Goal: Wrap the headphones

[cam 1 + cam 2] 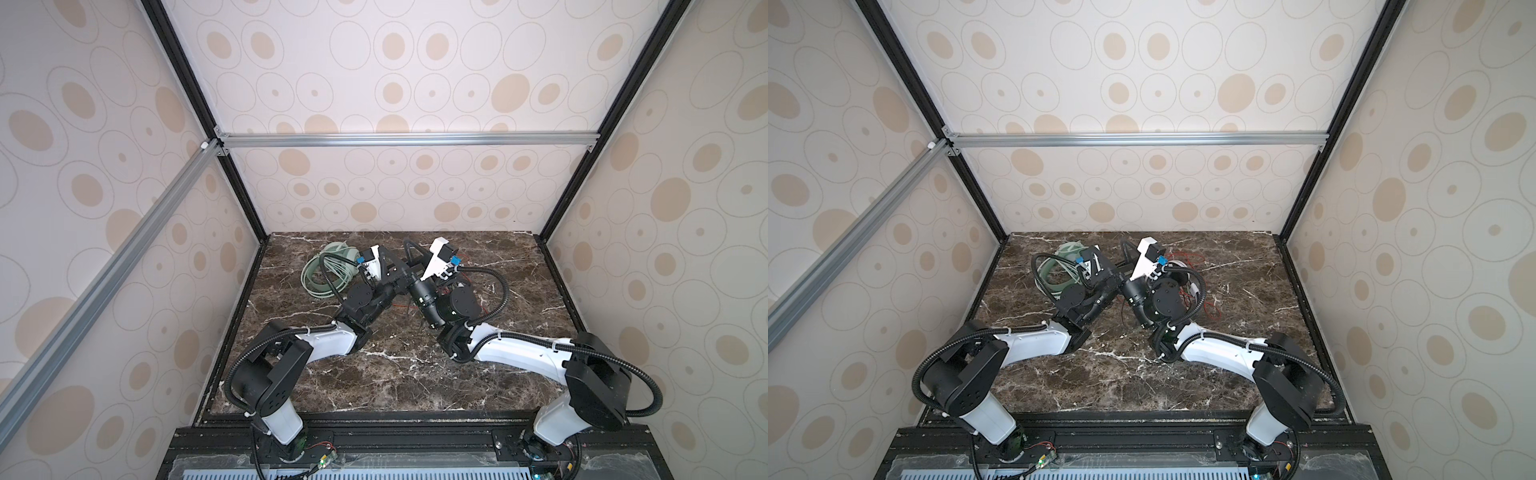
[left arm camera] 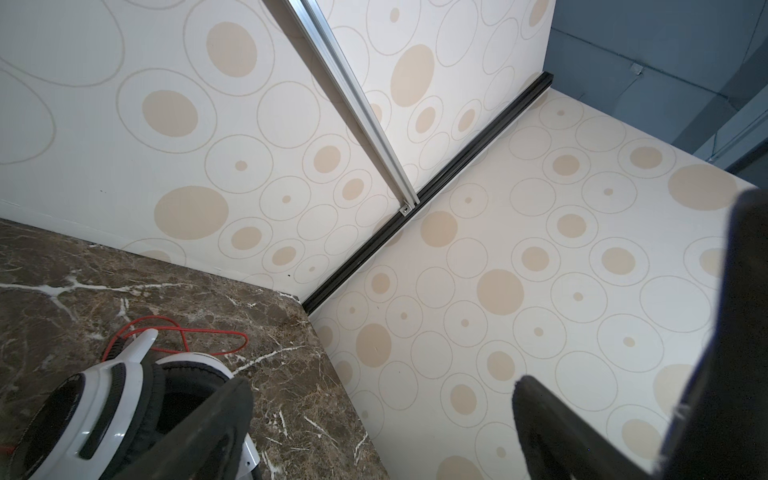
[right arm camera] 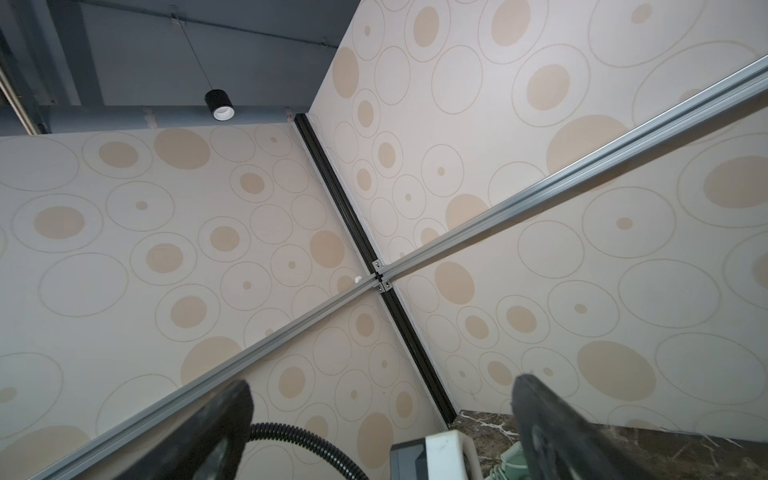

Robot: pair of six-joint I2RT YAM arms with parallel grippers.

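Note:
The mint green headphones point(image 1: 332, 270) lie with their pale cable looped at the back left of the marble table; a sliver of them point(image 3: 509, 461) shows in the right wrist view. The white-and-black headphones point(image 2: 104, 399) lie under my crossed wrists, mostly hidden in both top views, with their thin red cable point(image 2: 187, 330) point(image 1: 1187, 259) trailing over the table. My left gripper point(image 2: 382, 390) is open and empty, both fingers high above the table. My right gripper point(image 3: 382, 390) is open and empty, raised and pointing at the back left corner.
Both arms meet and cross mid-table near the back point(image 1: 409, 286). Patterned walls with black and aluminium frame rails point(image 1: 407, 139) close in three sides. Bare marble point(image 1: 395, 382) stretches toward the front. The left wrist's white camera housing point(image 3: 444, 453) sits close below the right gripper.

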